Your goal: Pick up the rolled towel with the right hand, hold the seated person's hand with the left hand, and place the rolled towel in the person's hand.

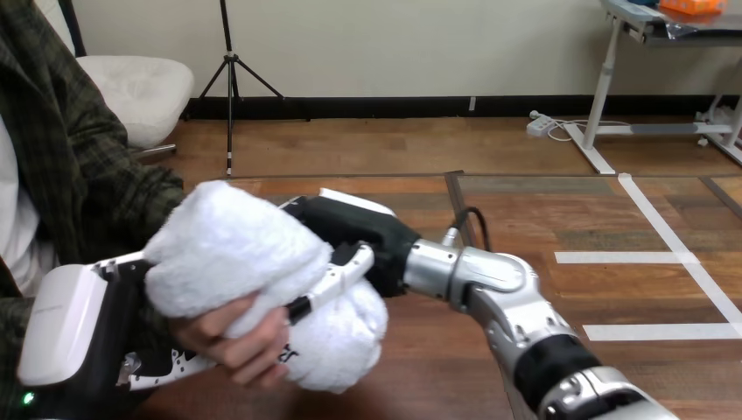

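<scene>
The white rolled towel [232, 249] is at the left of centre, above the table. My right hand [354, 229] reaches in from the right and is shut on it, with one finger [337, 278] wrapped across its front. The person's hand [236, 337] lies under the towel, its fingers curled up against the towel's underside. My left hand [66, 324] is at the lower left with its white back toward me. Its fingers [171, 367] run beneath the person's hand and its thumb sits above, clasping it. The towel hides the person's wrist.
The person's sleeve and torso [79, 149] fill the left edge. The wooden table [525, 219] stretches to the right, marked with strips of white tape [626, 257]. My right forearm [525, 324] crosses the lower right.
</scene>
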`<state>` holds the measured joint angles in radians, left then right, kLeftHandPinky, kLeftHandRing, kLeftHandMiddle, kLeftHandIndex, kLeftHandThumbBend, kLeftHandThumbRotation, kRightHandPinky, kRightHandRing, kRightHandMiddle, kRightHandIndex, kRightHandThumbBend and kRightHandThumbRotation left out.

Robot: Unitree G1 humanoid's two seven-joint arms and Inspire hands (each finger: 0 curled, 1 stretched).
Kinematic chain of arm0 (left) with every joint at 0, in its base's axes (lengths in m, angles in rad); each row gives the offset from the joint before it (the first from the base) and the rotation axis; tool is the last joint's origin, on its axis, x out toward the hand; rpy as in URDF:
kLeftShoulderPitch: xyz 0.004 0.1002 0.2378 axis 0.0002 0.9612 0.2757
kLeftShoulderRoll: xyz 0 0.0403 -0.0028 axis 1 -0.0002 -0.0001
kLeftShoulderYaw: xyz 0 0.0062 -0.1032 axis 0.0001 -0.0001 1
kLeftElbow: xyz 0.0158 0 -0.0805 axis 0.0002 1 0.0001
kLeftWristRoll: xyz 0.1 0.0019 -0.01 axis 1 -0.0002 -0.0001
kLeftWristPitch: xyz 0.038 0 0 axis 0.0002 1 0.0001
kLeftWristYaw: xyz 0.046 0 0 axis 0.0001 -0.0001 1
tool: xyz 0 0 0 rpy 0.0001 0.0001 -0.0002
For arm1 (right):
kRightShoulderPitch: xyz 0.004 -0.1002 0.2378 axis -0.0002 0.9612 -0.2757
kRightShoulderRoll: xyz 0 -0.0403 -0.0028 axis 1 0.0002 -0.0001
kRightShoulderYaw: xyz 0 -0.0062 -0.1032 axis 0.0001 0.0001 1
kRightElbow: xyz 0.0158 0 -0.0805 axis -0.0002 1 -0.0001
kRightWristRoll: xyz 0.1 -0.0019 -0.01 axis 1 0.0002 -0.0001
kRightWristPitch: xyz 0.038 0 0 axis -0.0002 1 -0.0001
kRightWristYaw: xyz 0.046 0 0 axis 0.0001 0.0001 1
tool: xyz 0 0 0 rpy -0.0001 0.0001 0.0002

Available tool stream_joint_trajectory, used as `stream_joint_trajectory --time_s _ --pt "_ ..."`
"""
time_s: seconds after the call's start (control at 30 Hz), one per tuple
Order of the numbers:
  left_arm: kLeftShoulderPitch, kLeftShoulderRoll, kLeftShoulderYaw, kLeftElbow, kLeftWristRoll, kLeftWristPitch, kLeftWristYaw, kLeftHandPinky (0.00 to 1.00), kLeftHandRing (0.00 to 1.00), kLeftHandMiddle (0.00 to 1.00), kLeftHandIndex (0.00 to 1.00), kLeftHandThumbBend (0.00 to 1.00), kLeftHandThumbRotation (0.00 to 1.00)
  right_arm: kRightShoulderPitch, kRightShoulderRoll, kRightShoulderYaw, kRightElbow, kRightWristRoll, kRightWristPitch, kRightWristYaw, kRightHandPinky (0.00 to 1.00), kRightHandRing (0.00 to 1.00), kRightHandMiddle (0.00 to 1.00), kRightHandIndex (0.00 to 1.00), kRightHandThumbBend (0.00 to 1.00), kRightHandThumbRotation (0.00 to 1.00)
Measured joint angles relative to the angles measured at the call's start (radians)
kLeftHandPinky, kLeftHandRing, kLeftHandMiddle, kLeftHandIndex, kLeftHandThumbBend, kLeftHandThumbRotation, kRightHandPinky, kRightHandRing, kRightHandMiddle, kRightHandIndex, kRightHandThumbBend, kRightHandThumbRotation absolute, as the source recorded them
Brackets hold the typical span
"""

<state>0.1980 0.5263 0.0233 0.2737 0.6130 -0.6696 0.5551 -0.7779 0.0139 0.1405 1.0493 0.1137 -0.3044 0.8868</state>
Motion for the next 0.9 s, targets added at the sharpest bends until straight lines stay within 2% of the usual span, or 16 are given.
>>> stream_joint_trajectory --time_s 0.4,0.9 --pt "0.025 -0.023 0.034 -0.014 -0.011 0.0 0.0 0.29 0.33 0.38 0.37 0.95 0.0 -0.048 0.039 0.0 0.057 -0.026 -0.038 -0.002 0.09 0.13 0.19 0.22 0.83 0.0" --pt "0.04 -0.032 0.047 -0.014 -0.013 -0.001 -0.001 0.31 0.34 0.39 0.38 0.95 0.0 -0.054 0.062 -0.001 0.079 -0.047 -0.048 -0.021 0.1 0.13 0.2 0.24 0.84 0.0"
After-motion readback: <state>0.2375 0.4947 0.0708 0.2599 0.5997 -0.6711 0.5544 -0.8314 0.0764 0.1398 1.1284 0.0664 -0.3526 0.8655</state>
